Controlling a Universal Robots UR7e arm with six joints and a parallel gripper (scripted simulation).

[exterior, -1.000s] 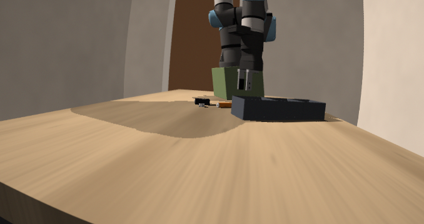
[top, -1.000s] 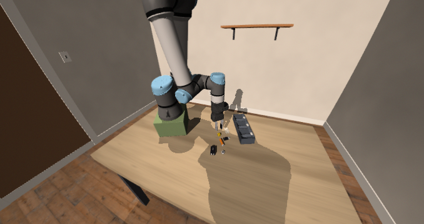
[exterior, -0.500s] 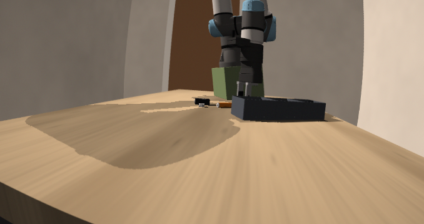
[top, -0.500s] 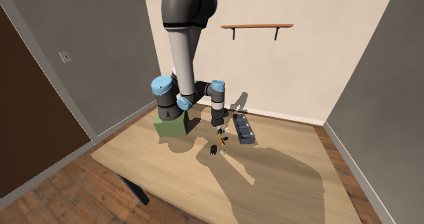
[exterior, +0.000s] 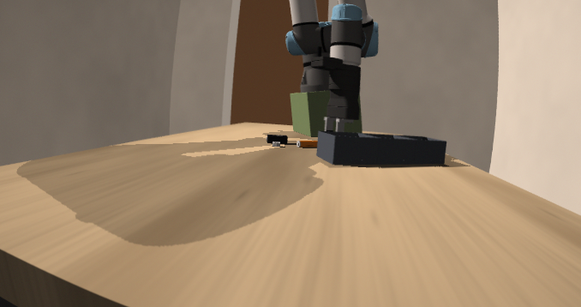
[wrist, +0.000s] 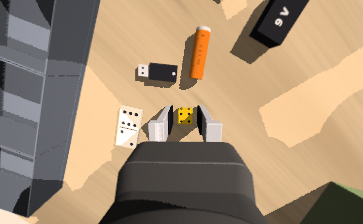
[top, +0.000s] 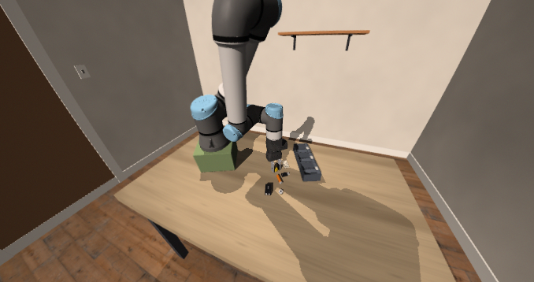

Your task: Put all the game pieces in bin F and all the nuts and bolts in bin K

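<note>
My gripper (top: 276, 165) (exterior: 334, 127) (wrist: 185, 114) is open, low over the table, its fingers on either side of a yellow die (wrist: 185, 112) without visibly touching it. A white domino (wrist: 130, 120) (top: 286, 165) lies flat just outside the left finger in the wrist view. A small pale metal nut (top: 280, 191) (exterior: 276, 144) lies farther off, near the black battery. The dark grey row of bins (top: 312, 176) (exterior: 386, 152) (wrist: 57, 110) stands beyond the domino. Its marks cannot be read here, and its inside shows only partly.
A black USB stick (wrist: 162, 72) (top: 285, 174) and an orange cylinder (wrist: 200, 55) (top: 279, 178) (exterior: 308, 143) lie near the die. A black 9V battery (wrist: 282, 22) (top: 268, 188) (exterior: 277, 139) lies farther out. The green robot base block (top: 215, 160) stands to one side.
</note>
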